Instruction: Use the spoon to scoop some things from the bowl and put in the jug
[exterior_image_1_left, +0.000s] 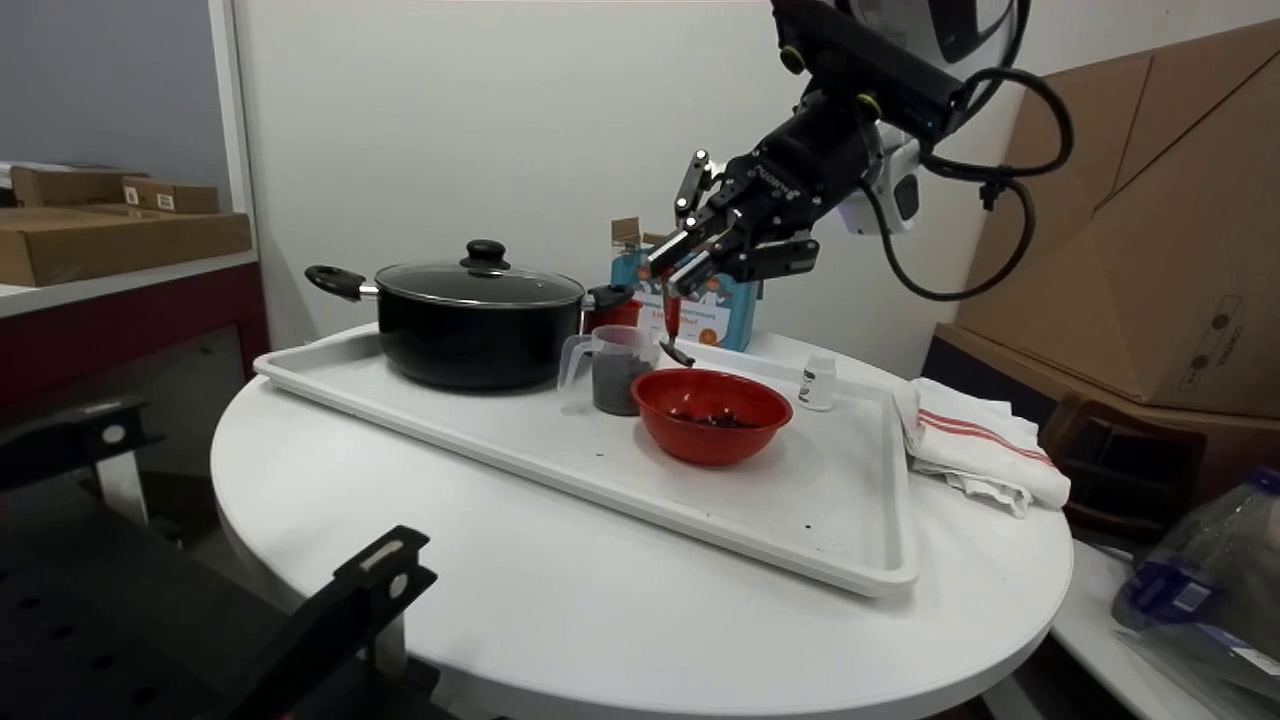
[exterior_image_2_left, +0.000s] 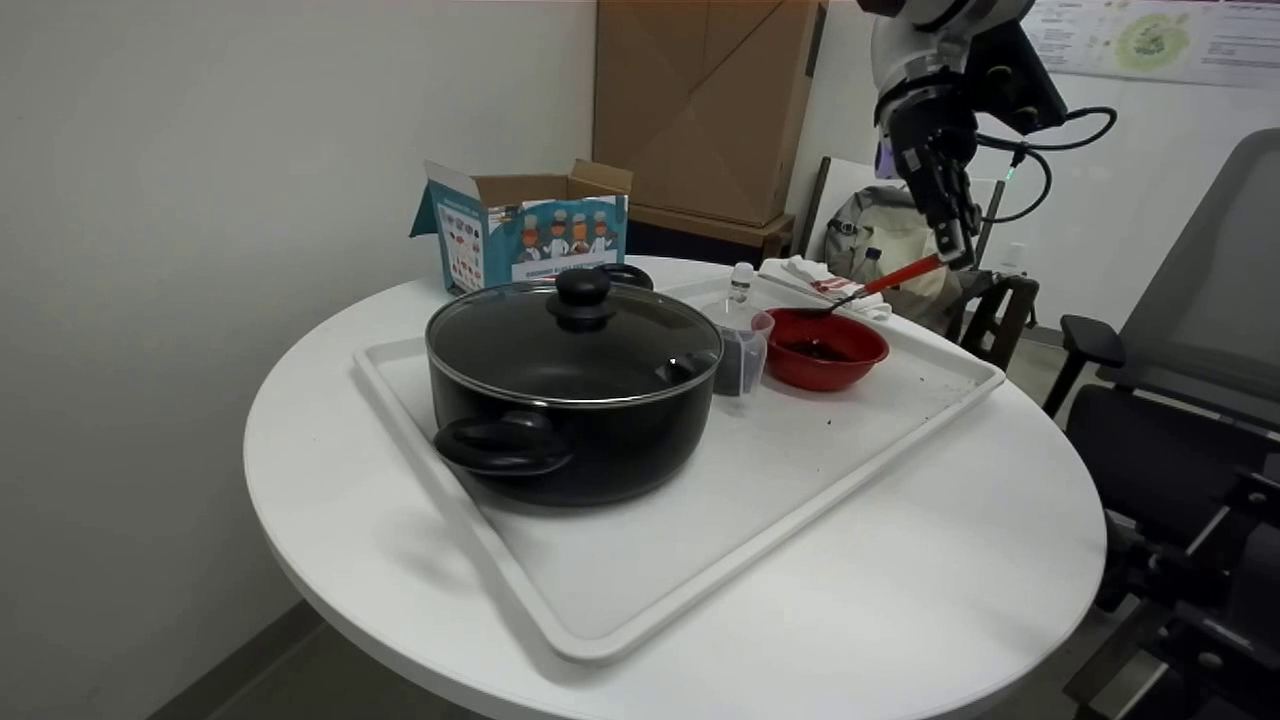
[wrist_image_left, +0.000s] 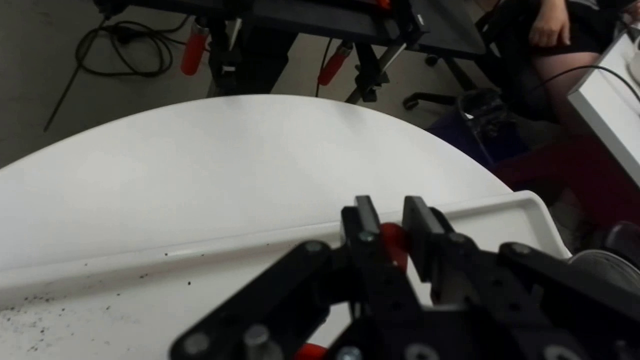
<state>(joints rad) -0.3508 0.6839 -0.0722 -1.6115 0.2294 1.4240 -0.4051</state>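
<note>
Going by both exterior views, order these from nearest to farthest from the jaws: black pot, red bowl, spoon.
1. Spoon: held in the jaws.
2. Red bowl: on the tray, lower than the jaws.
3. Black pot: other side of the jug from the bowl.

The white arm (exterior_image_1_left: 898, 32) has a black wrist (exterior_image_1_left: 825, 150), looping black cables (exterior_image_1_left: 1066, 135) and screw-studded, silver-tipped black jaws.

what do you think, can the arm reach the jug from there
Probably yes: the gripper holds the spoon up near the bowl, the jug stands just beside that, and nothing visible blocks the spoon's way. The black pot, on the jug's other side, seems clear of it.
</note>
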